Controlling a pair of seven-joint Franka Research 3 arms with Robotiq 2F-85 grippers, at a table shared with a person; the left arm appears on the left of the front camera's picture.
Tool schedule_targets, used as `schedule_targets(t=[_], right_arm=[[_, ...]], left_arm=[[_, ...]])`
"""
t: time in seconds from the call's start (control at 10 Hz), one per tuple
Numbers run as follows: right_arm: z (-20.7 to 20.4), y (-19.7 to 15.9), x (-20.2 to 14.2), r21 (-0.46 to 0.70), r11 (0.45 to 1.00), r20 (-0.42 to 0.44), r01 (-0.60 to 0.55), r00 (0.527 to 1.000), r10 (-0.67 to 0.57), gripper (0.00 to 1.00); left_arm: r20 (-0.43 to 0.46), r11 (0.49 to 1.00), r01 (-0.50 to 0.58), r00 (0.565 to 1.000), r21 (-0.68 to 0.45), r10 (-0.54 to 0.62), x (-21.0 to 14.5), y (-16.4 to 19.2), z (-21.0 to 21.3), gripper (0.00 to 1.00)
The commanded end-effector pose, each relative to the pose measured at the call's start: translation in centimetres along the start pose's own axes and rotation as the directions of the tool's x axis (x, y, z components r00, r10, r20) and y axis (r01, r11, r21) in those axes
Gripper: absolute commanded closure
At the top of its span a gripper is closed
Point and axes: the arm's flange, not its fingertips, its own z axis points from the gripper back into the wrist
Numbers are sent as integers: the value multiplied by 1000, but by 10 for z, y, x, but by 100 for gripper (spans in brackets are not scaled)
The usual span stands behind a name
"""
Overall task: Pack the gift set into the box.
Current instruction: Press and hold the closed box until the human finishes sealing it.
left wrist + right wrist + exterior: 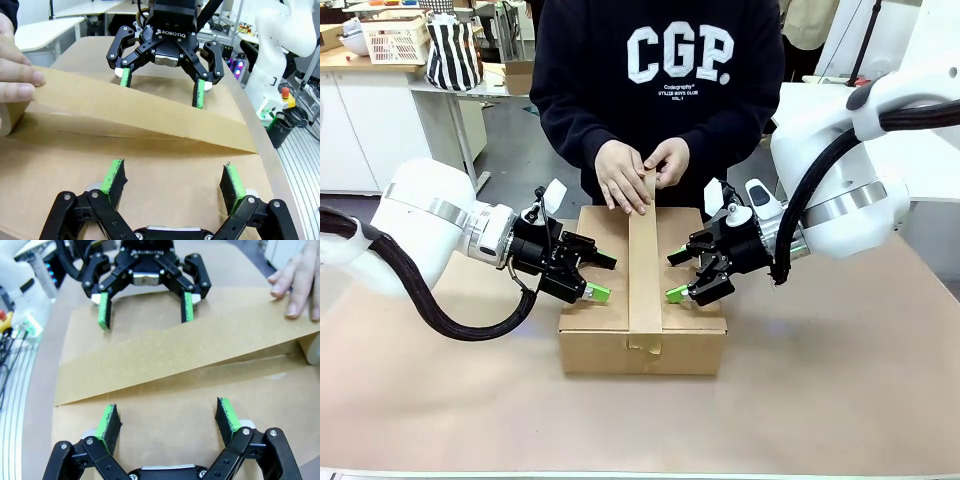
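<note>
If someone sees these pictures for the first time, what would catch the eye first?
The closed brown box in the middle of the table, with a strip of brown tape running along its top. The person's hands hold up the tape at the far edge. The left gripper and right gripper, both open, rest on the lid on either side.

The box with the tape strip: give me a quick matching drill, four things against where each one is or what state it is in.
Things:
1. box
2. tape strip
3. left gripper
4. person's hands

Places or states:
A. open, over the box top's left half
B. holding up the strip's far end
C. flaps shut, on the table
D. runs along the box top's centre seam

Pairs: 1-C, 2-D, 3-A, 4-B. The right gripper mirrors the left, open.
</note>
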Motion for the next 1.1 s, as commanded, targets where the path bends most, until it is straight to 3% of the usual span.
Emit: schedule_targets(t=[0.0,1.0], right_arm=[[-2,2,-5,-3,1000,-3,15,1000,-15,0],[-2,2,-5,-3,1000,-3,15,1000,-15,0]], left_arm=[[4,1000,-13,1000,-2,13,-3,-1,1,0],[4,1000,-13,1000,-2,13,-3,-1,1,0]])
